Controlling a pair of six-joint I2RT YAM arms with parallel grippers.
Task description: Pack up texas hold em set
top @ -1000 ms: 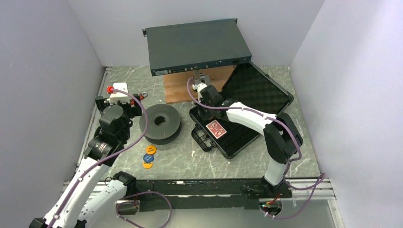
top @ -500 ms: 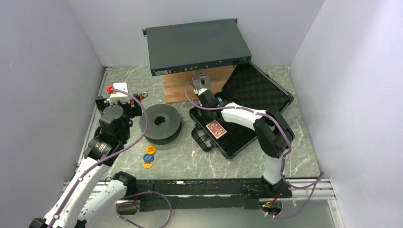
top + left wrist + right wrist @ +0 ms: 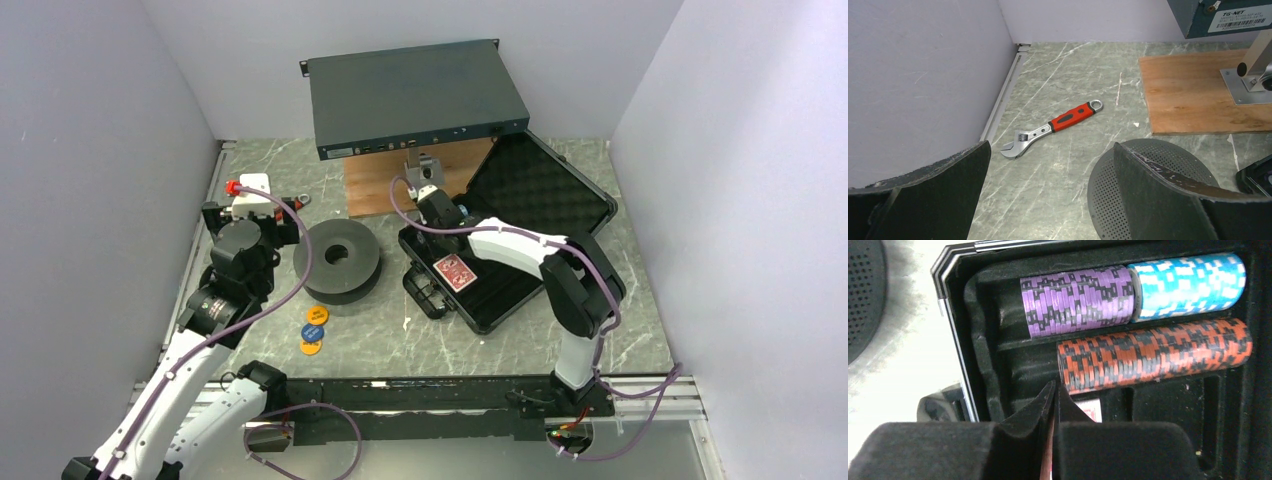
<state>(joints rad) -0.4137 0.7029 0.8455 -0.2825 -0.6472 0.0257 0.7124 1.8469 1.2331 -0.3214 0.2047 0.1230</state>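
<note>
Green marbled table (image 3: 450, 345), pale walls (image 3: 100, 150) on three sides. Black case (image 3: 500, 300) lies open at centre-right, with its foam-lined lid (image 3: 545, 190) thrown back toward 1 o'clock.

In the tray, the purple stack (image 3: 1078, 300) and teal stack (image 3: 1188, 285) lie end to end in one groove. The red and black stack (image 3: 1153, 355) lies in the next groove. The red-backed card deck (image 3: 454, 271) sits toward the tray's 7 o'clock side. Three discs (image 3: 312, 332), orange, blue and yellow, lie out on the table at 8 o'clock of the case, well apart from it.

Right claw (image 3: 1054, 390) hangs over the tray's 10 o'clock corner. Its jaws are pressed together with nothing seen between them. The tips are near the end of the red and black stack; contact cannot be told. Left claw (image 3: 1050, 165) hovers at the table's 9 o'clock side, jaws spread wide and empty.

Surroundings:
- Dark grey spool (image 3: 337, 260) sits at 12 o'clock of the discs, near the case's 9 o'clock side.
- Flat metal box (image 3: 415, 95) at 12 o'clock overhangs a wooden board (image 3: 375, 190).
- Grey bracket (image 3: 422, 170) stands on that board, just beyond the right wrist.
- Red-handled wrench (image 3: 1050, 129) lies flat at 11 o'clock of the spool, near the left wall.
</note>
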